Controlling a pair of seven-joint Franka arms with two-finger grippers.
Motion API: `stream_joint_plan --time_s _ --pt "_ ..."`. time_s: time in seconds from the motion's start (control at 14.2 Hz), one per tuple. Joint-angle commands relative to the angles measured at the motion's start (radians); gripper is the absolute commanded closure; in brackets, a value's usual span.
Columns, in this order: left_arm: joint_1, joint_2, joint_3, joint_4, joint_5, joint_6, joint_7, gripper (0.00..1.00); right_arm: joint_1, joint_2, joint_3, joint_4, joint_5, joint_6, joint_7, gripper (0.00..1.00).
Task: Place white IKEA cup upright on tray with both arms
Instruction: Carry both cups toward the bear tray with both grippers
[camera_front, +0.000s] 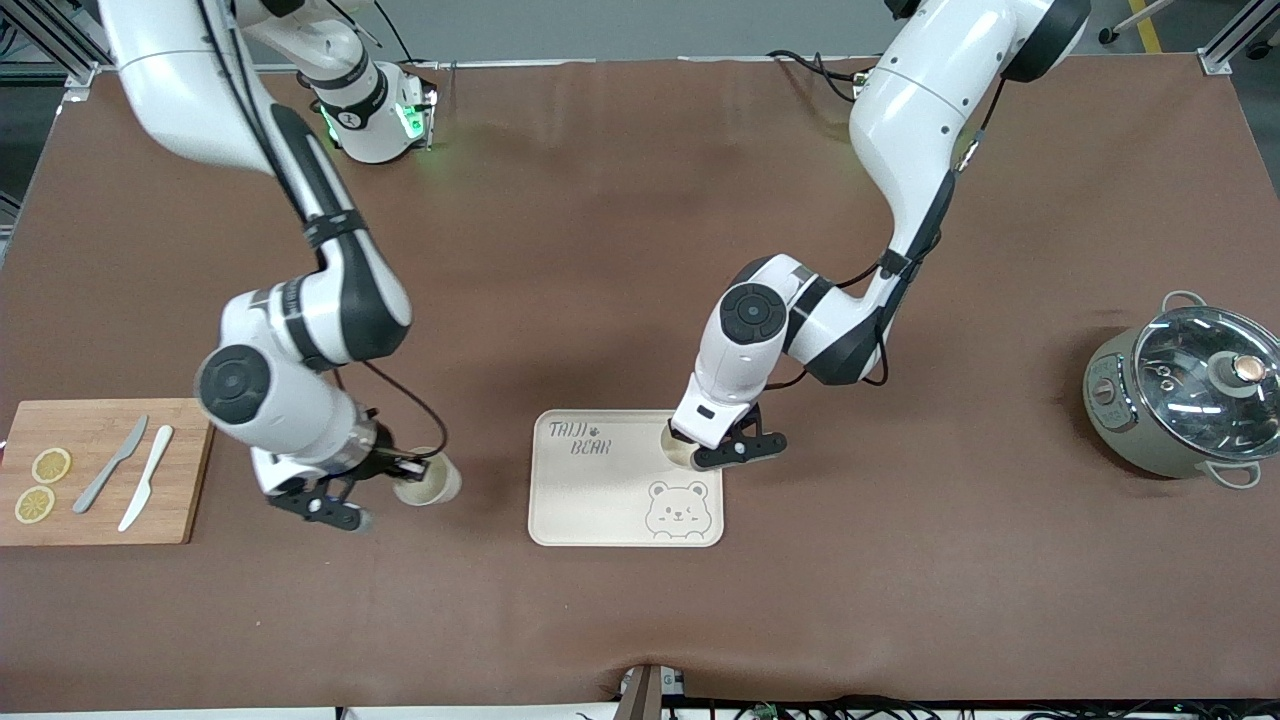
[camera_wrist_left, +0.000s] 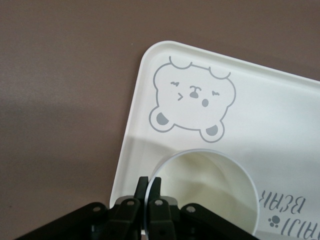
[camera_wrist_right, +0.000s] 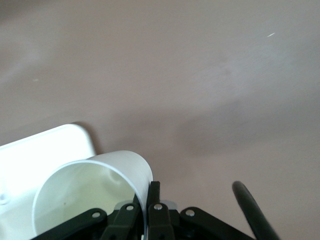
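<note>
The cream tray (camera_front: 600, 500) with "TAIJI BEAR" lettering and a bear face lies mid-table. A white cup (camera_front: 678, 447) stands upright on the tray's edge toward the left arm's end. My left gripper (camera_front: 692, 455) is shut on its rim; in the left wrist view the fingers (camera_wrist_left: 143, 186) pinch the cup's wall (camera_wrist_left: 210, 190) beside the bear drawing on the tray (camera_wrist_left: 280, 115). My right gripper (camera_front: 405, 470) is shut on the rim of a second white cup (camera_front: 430, 482), between the cutting board and the tray. The right wrist view shows that cup (camera_wrist_right: 85, 195) and a tray corner (camera_wrist_right: 40, 155).
A wooden cutting board (camera_front: 180, 470) with two lemon slices and two knives lies at the right arm's end. A grey-green pot with a glass lid (camera_front: 1185, 395) stands at the left arm's end. Brown table covering surrounds the tray.
</note>
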Motion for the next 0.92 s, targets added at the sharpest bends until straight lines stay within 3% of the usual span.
stream_joint_plan --time_s 0.0,0.85 --pt "-0.027 0.026 0.033 0.028 0.05 0.025 -0.035 1.0 0.067 0.064 -0.011 0.098 0.013 -0.005 0.112 1.0" --pt "-0.049 0.057 0.061 0.028 0.062 0.06 -0.055 1.0 0.196 0.236 -0.018 0.125 -0.003 0.21 0.223 1.0"
